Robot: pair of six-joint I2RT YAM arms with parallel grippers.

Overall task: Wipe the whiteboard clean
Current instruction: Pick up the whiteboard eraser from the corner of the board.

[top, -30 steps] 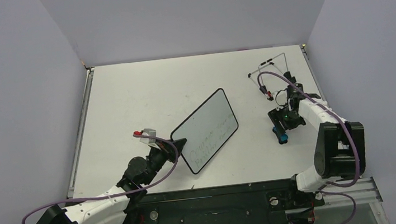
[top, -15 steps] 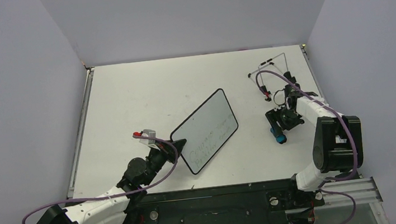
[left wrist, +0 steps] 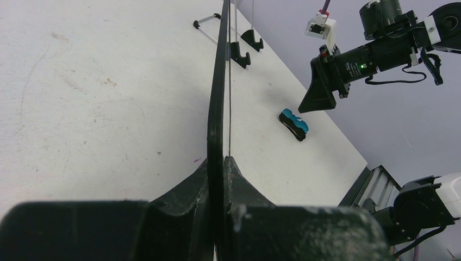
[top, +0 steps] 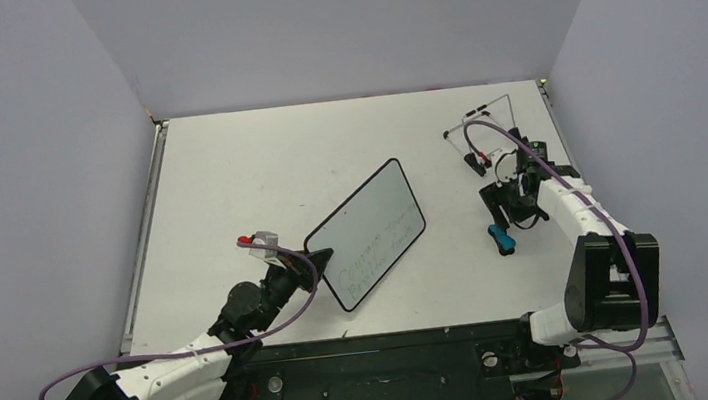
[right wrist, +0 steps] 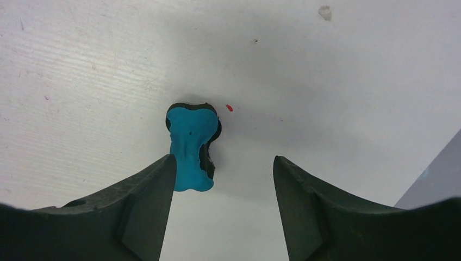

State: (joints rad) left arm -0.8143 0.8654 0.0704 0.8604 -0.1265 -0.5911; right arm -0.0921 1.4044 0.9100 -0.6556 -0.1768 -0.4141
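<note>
The whiteboard [top: 366, 234], white with a black rim and faint green writing, is tilted up off the table. My left gripper [top: 321, 256] is shut on its near-left edge. In the left wrist view the board shows edge-on [left wrist: 217, 98], pinched between the jaws of the left gripper [left wrist: 219, 163]. The blue bone-shaped eraser [top: 501, 240] lies on the table to the board's right. My right gripper [top: 510, 206] is open just beyond it. In the right wrist view the eraser [right wrist: 191, 145] lies by the left finger of the right gripper [right wrist: 224, 163], not held.
The thin wire stand [top: 483, 130] with black feet stands at the far right, behind my right gripper; its feet show in the left wrist view [left wrist: 239, 54]. Purple walls enclose the table on three sides. The table's right edge runs close to the right arm.
My right gripper has drawn back toward the far side, leaving the eraser lying on the table. The left gripper and the whiteboard have not moved.
</note>
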